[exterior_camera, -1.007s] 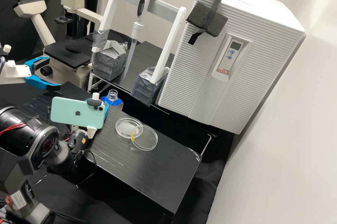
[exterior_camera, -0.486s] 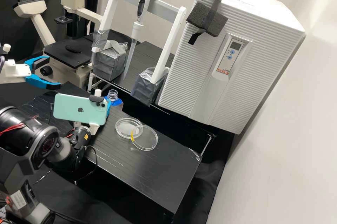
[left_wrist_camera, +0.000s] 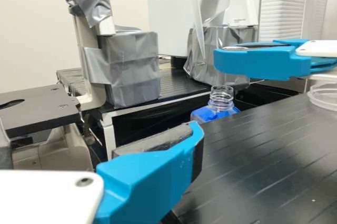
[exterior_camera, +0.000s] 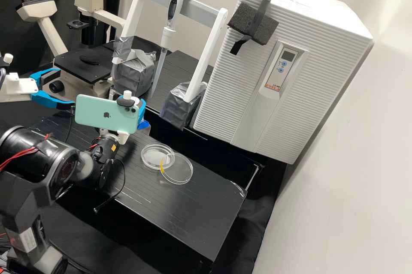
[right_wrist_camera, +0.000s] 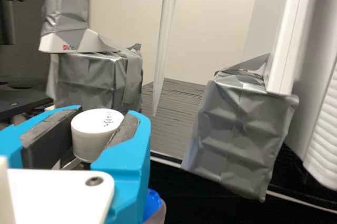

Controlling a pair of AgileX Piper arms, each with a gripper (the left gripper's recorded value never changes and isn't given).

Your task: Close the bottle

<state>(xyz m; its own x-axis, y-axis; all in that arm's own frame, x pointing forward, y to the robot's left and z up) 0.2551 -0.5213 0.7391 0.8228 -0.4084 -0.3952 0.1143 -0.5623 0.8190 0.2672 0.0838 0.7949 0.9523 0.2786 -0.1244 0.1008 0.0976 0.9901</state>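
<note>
I've got R gripper (right_wrist_camera: 87,137) clamped on the white cap (right_wrist_camera: 97,128), hovering just over the open-necked bottle (left_wrist_camera: 220,105). L gripper (exterior_camera: 66,87): 2 fingers spread wide, empty, by the microscope (exterior_camera: 81,66).

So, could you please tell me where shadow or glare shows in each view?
High view: the white cabinet casts a soft shadow on the wall. Left wrist view: pale sheen streaks the bench. Right wrist view: the cap is evenly lit, without glare.
</note>
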